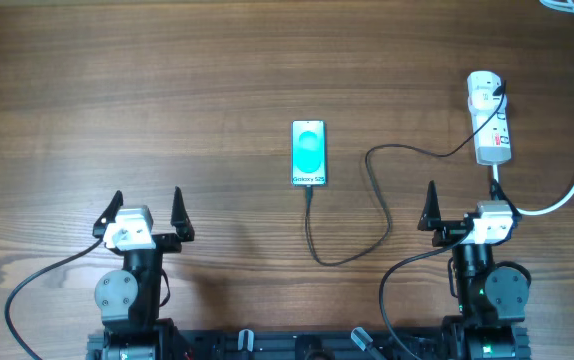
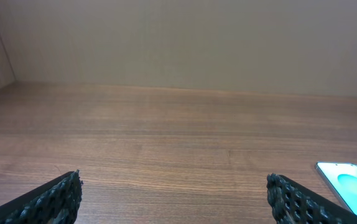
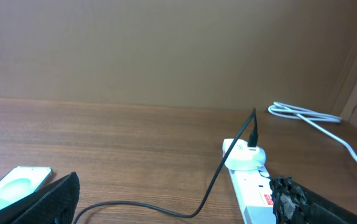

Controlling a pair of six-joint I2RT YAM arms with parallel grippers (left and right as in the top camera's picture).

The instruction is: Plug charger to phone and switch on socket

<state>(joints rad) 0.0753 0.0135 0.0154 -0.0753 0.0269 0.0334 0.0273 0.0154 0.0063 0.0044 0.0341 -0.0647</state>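
L end effector [image 1: 147, 198] & R end effector [image 1: 464, 196] — both wide open, empty, touching nothing.

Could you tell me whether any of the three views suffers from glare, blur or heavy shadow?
Overhead: even light, sharp, soft shadows only; the phone screen shows a pale oval patch. Left wrist: fingers dark and slightly soft at the bottom edge. Right wrist: the white socket looks nearly blown out.

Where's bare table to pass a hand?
Bare table left of the phone, ahead of the left gripper. Crowded on the right: charger loops between phone and socket, white cord beside the right gripper.
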